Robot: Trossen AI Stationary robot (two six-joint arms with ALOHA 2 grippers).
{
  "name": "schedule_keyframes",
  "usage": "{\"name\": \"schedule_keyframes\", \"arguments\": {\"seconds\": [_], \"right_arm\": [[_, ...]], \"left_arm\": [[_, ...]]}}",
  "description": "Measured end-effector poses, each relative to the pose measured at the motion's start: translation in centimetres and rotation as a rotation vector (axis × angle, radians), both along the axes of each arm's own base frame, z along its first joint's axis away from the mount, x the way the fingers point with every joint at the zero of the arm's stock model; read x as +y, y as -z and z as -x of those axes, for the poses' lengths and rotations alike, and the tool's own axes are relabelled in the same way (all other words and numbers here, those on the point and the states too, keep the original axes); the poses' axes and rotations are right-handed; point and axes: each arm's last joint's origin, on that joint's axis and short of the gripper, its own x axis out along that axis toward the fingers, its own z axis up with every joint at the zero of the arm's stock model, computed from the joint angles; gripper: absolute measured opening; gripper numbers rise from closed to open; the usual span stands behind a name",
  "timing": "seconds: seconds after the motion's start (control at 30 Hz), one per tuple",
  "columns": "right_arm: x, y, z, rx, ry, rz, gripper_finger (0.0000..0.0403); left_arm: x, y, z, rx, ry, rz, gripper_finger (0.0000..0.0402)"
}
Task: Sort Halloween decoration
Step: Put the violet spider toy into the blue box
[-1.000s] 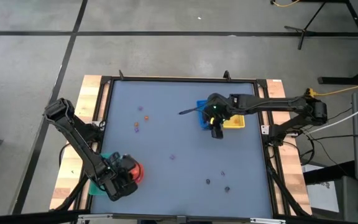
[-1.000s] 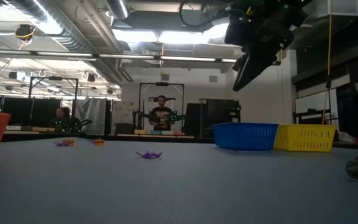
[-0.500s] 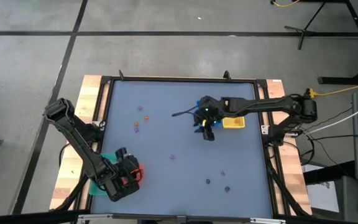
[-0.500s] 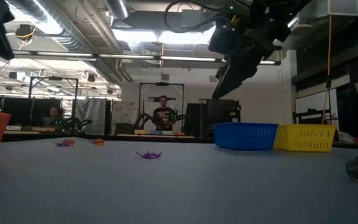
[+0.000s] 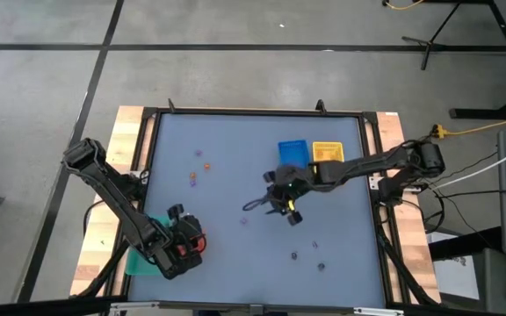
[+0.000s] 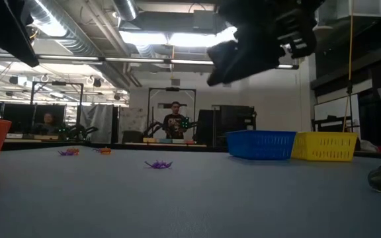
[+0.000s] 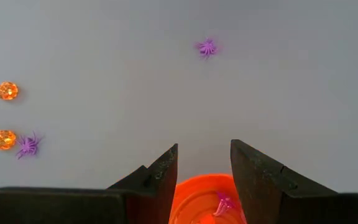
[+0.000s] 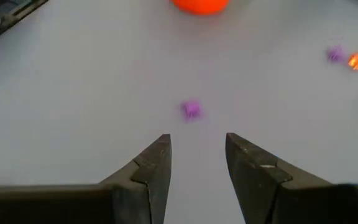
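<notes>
The left end effector (image 7: 204, 171) hung above the round orange bowl (image 7: 205, 198) at the near left corner of the grey worktop (image 5: 235, 149), fingers parted and holding nothing. One tiny purple spider piece (image 7: 222, 203) lay inside the bowl. The right end effector (image 8: 196, 158) was over the worktop's middle, fingers apart and empty, with a small purple piece (image 8: 191, 109) lying ahead of it. Two small orange pumpkin pieces (image 7: 6, 91) and two more purple pieces (image 7: 27, 145) lay toward the far left. The blue plastic tray (image 5: 292, 151) and yellow plastic tray (image 5: 328, 152) stood side by side near the far edge.
</notes>
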Motion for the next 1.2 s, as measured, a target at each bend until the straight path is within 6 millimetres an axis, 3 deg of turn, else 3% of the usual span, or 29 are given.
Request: {"name": "schedule_keyframes", "arguments": {"seconds": [0.5,0.8,1.0,1.2], "right_arm": [[5.4,-1.1,-0.8,-0.151,0.266,-0.084,0.0152],[9.2,2.4,-2.3,-0.242,0.524,-0.123,0.0152],[9.6,5.0,-2.9,-0.243,0.736,-0.141,0.0152],[9.8,7.5,-3.3,-0.191,0.758,-0.14,0.0152]], "left_arm": [[-0.4,-0.1,-0.4,-0.043,0.002,0.051,0.0132],[-0.5,-0.2,-0.5,-0.05,0.003,0.063,0.0132],[-0.5,-0.2,-0.5,-0.047,0.004,0.065,0.0132],[-0.6,-0.2,-0.5,-0.049,0.004,0.068,0.0132]]}}
